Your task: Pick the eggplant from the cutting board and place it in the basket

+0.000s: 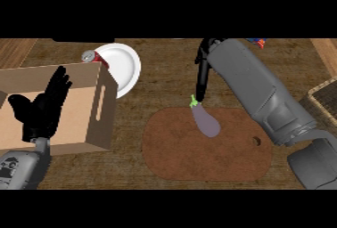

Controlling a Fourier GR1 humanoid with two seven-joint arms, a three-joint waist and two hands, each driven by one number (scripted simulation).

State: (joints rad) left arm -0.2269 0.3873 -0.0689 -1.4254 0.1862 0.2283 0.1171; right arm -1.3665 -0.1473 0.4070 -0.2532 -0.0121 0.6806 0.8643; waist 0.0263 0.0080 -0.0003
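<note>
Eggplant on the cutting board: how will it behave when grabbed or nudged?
Likely rolls: the eggplant is rounded and elongated, lying on the flat cutting board. Probably slippery, since its skin looks smooth. The right robot hand is by its stem end; pushing there might pivot it.

The one view looked as from the robot's head, aimed steeply down at the counter (pixel 164 75). It sat close: the left forearm (pixel 23 169) and right forearm (pixel 263 93) entered from below, the cutting board (pixel 197 156) lay at centre, and the right edge cropped the basket (pixel 326 102).
</note>
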